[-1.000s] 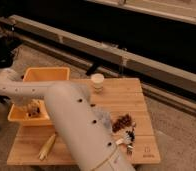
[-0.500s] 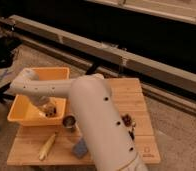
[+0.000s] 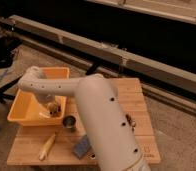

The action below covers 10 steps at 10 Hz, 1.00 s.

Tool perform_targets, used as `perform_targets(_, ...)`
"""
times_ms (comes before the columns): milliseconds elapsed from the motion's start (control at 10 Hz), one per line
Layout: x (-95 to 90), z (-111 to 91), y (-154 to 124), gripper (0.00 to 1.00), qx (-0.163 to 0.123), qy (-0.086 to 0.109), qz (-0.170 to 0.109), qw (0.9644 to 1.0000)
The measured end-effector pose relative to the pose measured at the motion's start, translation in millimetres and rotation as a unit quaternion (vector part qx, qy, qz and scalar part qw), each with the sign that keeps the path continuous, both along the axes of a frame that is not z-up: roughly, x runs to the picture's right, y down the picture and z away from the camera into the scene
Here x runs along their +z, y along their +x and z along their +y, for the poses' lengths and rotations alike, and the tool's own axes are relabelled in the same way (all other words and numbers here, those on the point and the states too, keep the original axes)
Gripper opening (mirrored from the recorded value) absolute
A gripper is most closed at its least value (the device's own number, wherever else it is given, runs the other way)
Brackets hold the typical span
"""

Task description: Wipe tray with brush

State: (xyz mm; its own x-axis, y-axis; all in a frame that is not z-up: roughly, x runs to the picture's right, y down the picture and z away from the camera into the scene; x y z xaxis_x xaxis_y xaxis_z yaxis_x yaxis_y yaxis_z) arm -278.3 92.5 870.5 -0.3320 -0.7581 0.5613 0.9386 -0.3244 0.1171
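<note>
Yellow-orange tray [image 3: 21, 107] sits on the wooden surface [image 3: 136, 100]; gripper [image 3: 52, 108] is down inside it at the brush [image 3: 54, 106], opening, apparently letting go of it.

The tray [image 3: 26, 107], a big yellow-orange plastic tub with sloping walls and a rim, sits at the left end of the wooden table. Inside it, near the right wall, the gripper [image 3: 53, 108] reaches down onto the small tan brush [image 3: 54, 106] on the tray floor.
</note>
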Motion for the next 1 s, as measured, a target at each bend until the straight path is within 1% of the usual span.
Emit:
perform_targets(100, 1.7, -2, -16, 0.69, 0.002, 0.001, -0.007, 1.0000)
perform_targets(200, 1.5, -3, -31, 0.76, 0.003, 0.001, -0.014, 0.9999)
perform_targets(300, -1.9, -4, -52, 0.80, 0.004, 0.003, -0.023, 0.9997)
perform_targets(400, -4.3, -4, -62, 0.80, 0.007, 0.003, -0.030, 0.9995)
perform_targets(500, -7.4, -5, -66, 0.80, 0.013, 0.006, -0.033, 0.9993)
perform_targets(600, -12.0, -9, -69, 0.80, 0.026, 0.012, -0.040, 0.9988)
perform_targets(800, -22.9, -21, -56, 0.80, 0.056, 0.027, -0.045, 0.9970)
perform_targets(900, -30.8, -31, -42, 0.80, 0.077, 0.038, -0.046, 0.9953)
perform_targets(1000, -43.0, -45, -19, 0.80, 0.100, 0.052, -0.048, 0.9925)
